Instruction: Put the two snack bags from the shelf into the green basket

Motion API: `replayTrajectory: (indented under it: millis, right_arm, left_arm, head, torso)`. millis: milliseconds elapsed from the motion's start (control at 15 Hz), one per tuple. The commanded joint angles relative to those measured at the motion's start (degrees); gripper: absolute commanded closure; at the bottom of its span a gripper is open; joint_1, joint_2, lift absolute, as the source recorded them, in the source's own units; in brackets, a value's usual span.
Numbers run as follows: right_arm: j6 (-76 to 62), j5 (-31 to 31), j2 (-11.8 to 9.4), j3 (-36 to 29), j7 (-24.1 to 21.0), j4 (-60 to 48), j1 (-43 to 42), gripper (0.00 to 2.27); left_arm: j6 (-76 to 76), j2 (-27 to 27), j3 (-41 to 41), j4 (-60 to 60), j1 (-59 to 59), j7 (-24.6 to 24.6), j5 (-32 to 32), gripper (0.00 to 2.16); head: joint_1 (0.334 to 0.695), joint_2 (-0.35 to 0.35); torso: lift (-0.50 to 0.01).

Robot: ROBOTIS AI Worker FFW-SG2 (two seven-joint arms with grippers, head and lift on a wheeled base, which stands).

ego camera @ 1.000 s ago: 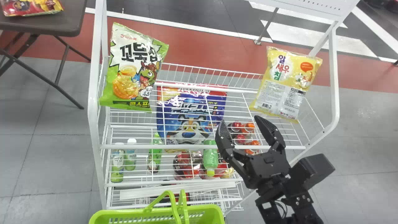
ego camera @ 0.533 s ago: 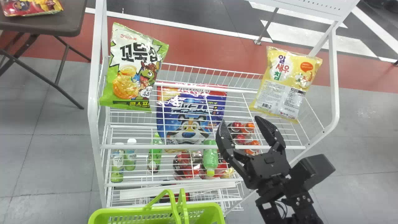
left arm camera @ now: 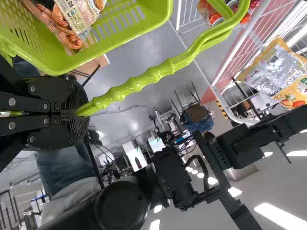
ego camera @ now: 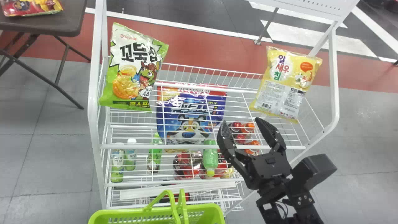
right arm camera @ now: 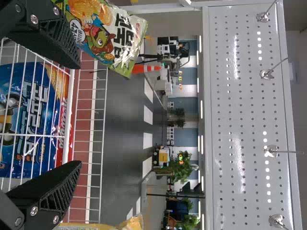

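The green bag (ego camera: pixel 133 70) is at the left of the shelf (ego camera: pixel 186 146), the yellow bag (ego camera: pixel 286 84) at the right. Near the yellow bag, the right gripper (ego camera: pixel 240 120) is wide apart. The left gripper (left arm camera: pixel 79 114) is clamped on the handle (left arm camera: pixel 139 81) of the green basket (ego camera: pixel 124 212), which seems to hold a snack (left arm camera: pixel 79 17).

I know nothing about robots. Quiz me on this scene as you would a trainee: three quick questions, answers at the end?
1. True or false: the right gripper is open, with no snack bag between its fingers.
2. Fill in the missing word: the left gripper is shut on the green basket's ______.
3. The green snack bag and the yellow snack bag are at opposite sides of the white wire shelf. Which is on the robot's left?
A) The green one
B) The yellow one

Key: 1. True; 2. handle; 3. A
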Motion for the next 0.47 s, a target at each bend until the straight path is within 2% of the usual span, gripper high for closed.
replayTrajectory:
  millis: [0, 400]
  right_arm:
    - [-0.2, 0.0, 0.0, 0.0, 0.4, 0.1, 0.0, 0.11]
    - [-0.9, 0.0, 0.0, 0.0, 0.5, 0.0, 0.3, 0.11]
  left_arm:
    - [0.0, 0.0, 0.2, -0.1, 0.0, 0.0, 0.0, 2.14]
    - [0.0, 0.0, 0.2, -0.4, 0.4, -0.1, 0.1, 2.14]
  head:
    - [0.695, -0.35]
    - [0.695, -0.35]
  torso:
    - [-0.002]
    - [-0.002]
